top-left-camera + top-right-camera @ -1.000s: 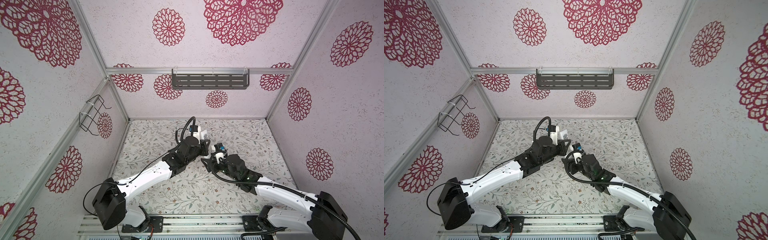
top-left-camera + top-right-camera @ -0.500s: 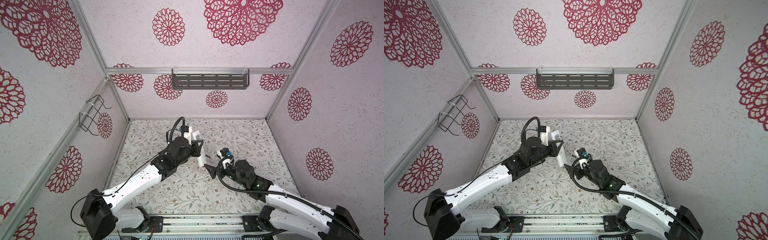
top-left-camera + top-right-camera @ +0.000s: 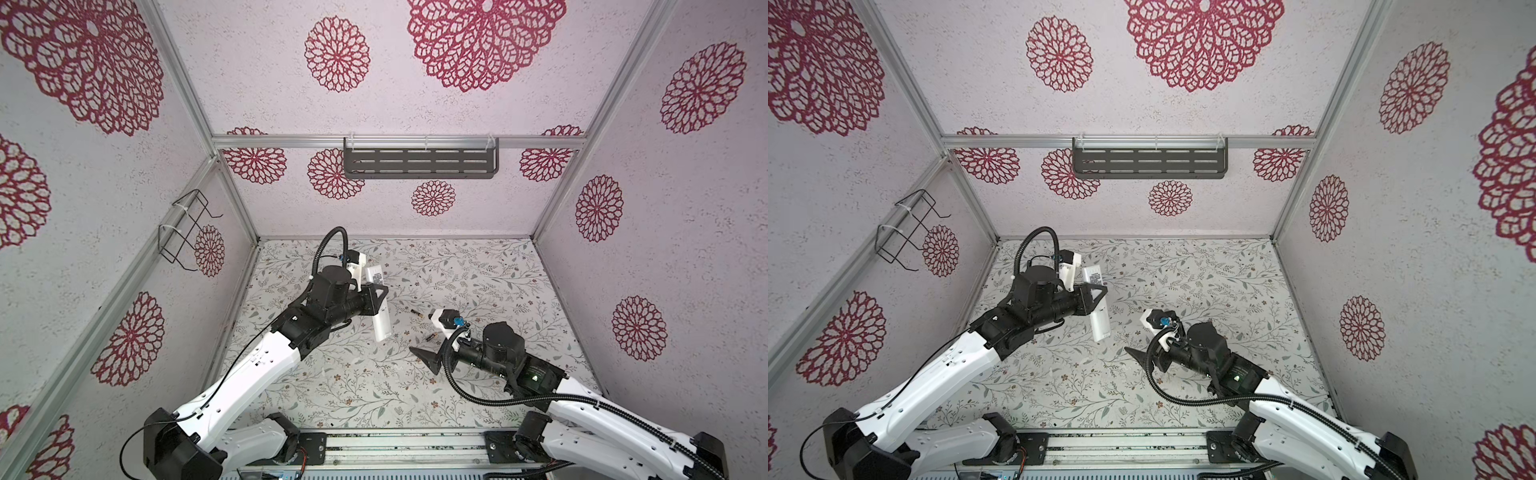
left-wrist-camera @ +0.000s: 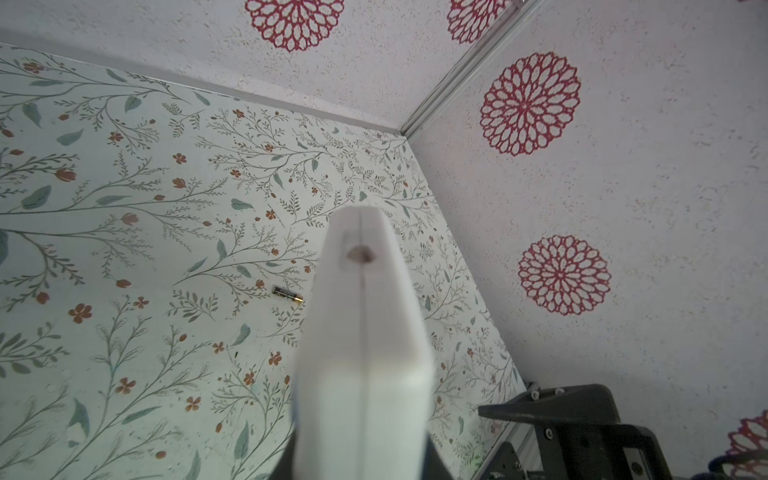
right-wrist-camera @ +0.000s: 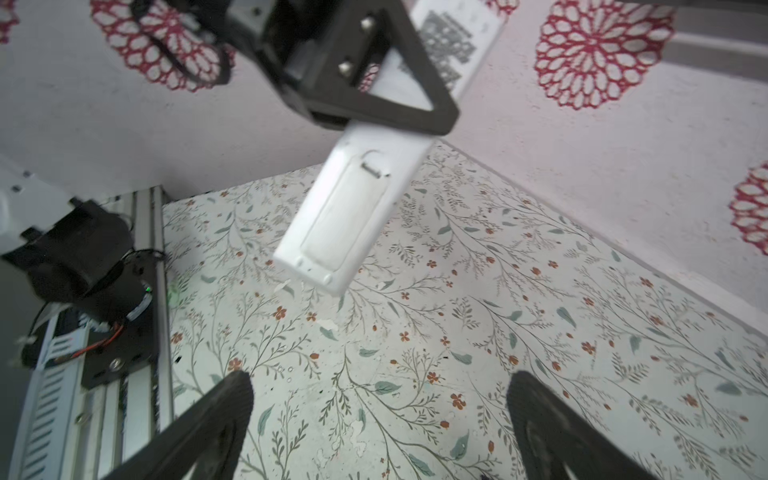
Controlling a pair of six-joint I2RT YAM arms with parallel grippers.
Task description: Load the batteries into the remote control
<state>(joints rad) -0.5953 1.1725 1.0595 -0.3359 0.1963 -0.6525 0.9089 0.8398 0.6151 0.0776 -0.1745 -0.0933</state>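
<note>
Clenching the remote control aloft, left of centre, the left claw may let it twist once the released right claw pries its shut cover; batteries lie loose on the worktop.

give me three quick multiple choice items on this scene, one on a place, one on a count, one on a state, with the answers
1. Where is the remote control?
A) clamped in the left gripper
B) on the wall shelf
C) between the right arm's fingers

2. How many batteries lie loose on the table in a top view?
A) none
B) two
C) four

3. How does the right gripper stand?
A) shut on a battery
B) shut on the remote control
C) open and empty

Answers:
1 A, the black jaws close on its middle.
2 B, a second one lies close to the first, near the right arm.
3 C, its fingers stand wide apart with only table between them.
</note>
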